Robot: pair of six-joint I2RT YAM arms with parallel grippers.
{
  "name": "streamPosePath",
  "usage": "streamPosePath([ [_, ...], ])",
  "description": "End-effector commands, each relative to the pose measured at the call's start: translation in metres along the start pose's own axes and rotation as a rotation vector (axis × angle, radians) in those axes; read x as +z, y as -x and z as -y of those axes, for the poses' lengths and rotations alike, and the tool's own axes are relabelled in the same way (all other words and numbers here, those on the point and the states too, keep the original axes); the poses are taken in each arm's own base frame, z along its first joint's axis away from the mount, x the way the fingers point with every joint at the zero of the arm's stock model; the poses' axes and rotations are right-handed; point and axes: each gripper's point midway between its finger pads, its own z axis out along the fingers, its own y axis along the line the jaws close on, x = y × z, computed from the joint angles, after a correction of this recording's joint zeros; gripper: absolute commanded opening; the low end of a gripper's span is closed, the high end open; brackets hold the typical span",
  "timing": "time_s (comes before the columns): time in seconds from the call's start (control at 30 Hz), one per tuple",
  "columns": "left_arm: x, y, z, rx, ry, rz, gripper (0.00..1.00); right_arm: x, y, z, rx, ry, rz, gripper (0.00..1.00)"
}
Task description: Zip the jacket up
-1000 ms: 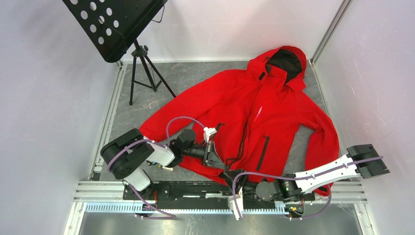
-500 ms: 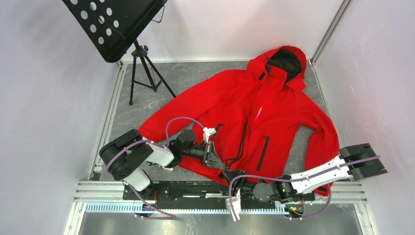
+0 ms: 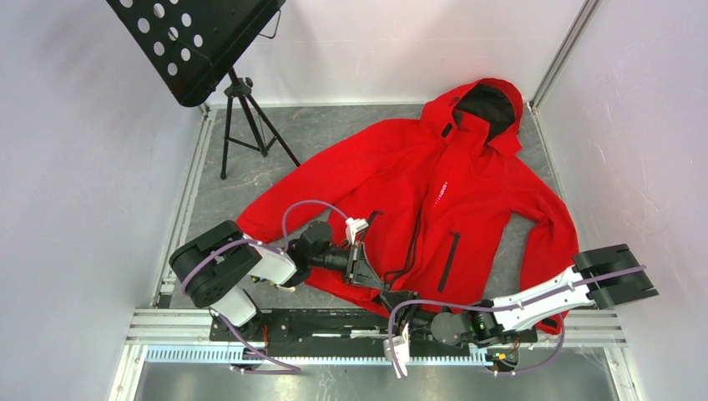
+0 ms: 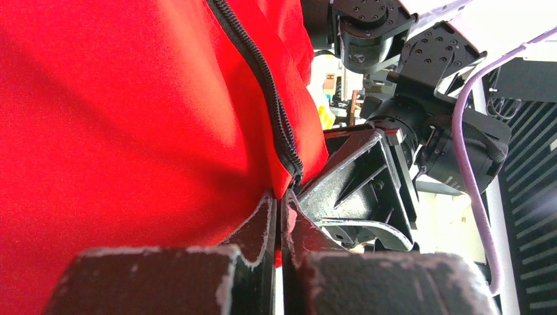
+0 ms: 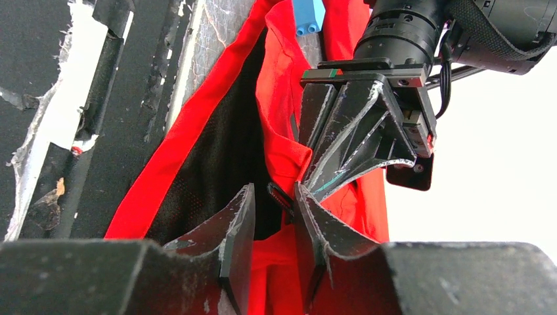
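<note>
Pinching the hem at the lower centre of the overhead frame, two robot arms set up a red jacket [image 3: 401, 175] for zipping.

The left gripper [image 4: 278, 213] is clamped on the fabric right at the bottom end of the zip [image 4: 272, 111], probably to pin that side while the two halves are matched. Facing it, the right gripper [image 5: 272, 197] has its fingers narrowly parted around a small dark zip piece; whether they grip it cannot be told. Black lining shows at the hem, so the front looks unjoined there. The jacket lies front up on a dark grey table [image 3: 334, 125], hood at upper right, sleeves spread. Pale walls [image 3: 67, 167] enclose the table, and a black music stand [image 3: 196, 42] stands at upper left.
</note>
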Motion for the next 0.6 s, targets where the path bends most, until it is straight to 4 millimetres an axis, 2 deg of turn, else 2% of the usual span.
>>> streamPosePath([
  [0.0,-0.0043,-0.0030,0.0193,0.020,-0.067,-0.014,0.02,0.0003,0.0038,0.0088,0.014,-0.050,0.011,0.33],
  [0.4,-0.0040,-0.0022,0.0212,0.023,-0.073,-0.014,0.02,0.0007,0.0003,0.0123,-0.004,-0.082,-0.002,0.28],
  [0.57,-0.0041,-0.0020,0.0219,0.023,-0.076,-0.013,0.02,-0.0011,-0.0042,0.0146,-0.005,-0.104,-0.020,0.19],
])
